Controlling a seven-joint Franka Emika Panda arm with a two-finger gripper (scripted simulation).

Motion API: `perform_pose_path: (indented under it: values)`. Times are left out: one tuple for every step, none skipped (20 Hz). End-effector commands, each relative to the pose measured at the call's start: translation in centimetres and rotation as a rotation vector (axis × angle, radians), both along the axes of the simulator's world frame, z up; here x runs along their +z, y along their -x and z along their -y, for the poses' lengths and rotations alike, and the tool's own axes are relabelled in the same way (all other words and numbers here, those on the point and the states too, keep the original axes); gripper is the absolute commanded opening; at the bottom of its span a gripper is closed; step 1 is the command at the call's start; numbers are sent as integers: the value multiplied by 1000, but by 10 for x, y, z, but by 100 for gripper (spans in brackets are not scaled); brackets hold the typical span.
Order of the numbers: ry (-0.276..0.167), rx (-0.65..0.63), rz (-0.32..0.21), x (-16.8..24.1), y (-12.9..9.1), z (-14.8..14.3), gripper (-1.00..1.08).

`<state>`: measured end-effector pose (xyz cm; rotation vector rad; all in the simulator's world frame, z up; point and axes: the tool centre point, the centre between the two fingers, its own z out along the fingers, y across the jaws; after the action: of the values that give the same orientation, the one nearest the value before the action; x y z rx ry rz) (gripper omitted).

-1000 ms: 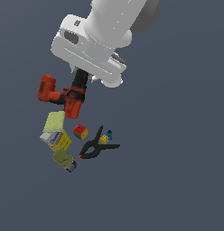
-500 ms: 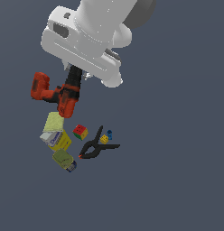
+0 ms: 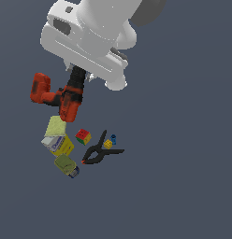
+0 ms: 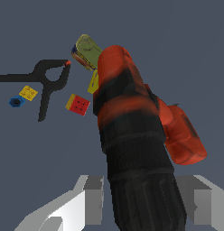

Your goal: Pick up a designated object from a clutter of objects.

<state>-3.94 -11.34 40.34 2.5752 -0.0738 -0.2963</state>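
Observation:
The red-orange power drill (image 3: 59, 98) hangs above the surface, held under the white arm. My gripper (image 3: 76, 81) is shut on its black part, and the wrist view shows the drill (image 4: 132, 135) filling the picture between my fingers (image 4: 93, 198). Below it lies the clutter: a black clamp (image 3: 100, 151) with red tips, a coloured cube (image 3: 83, 136), yellow boxes (image 3: 58, 135), a green can (image 3: 66, 165) and tiny blue and yellow blocks (image 3: 110, 141). The wrist view also shows the clamp (image 4: 46, 81), cube (image 4: 78, 104) and can (image 4: 86, 48).
The clutter lies in one patch on a plain dark blue-grey surface (image 3: 183, 177). The white arm body (image 3: 90, 37) fills the upper part of the exterior view.
The drill has risen with my gripper and drifted toward the exterior view's left, away from the clutter. The small items have not moved.

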Motion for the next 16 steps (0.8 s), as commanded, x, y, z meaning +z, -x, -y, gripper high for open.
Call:
perform_pose_path:
  values:
    - [0, 1, 7, 10, -6, -2, -100]
    - [0, 1, 7, 13, -9, -4, -100]
    - [0, 1, 7, 17, -12, -5, -100]
    - [0, 1, 7, 20, -15, -6, -100]
    - [0, 1, 7, 24, -18, -8, -100]
    - [0, 1, 7, 28, -21, -9, -100]
    - [0, 1, 7, 32, -24, -10, -100]
    - [0, 1, 7, 35, -27, -12, -100]
    - [0, 1, 7, 38, -30, -13, -100]
    - [0, 1, 7, 41, -32, -14, -100]
    - [0, 1, 7, 43, -34, -14, -100]
    - [0, 1, 7, 46, -36, -15, -100]
    - [0, 1, 7, 48, -38, -16, -100]
    - [0, 1, 7, 49, -39, -16, -100]
    - [0, 1, 7, 51, -41, -17, -100]
    - [0, 1, 7, 52, -42, -17, -100]
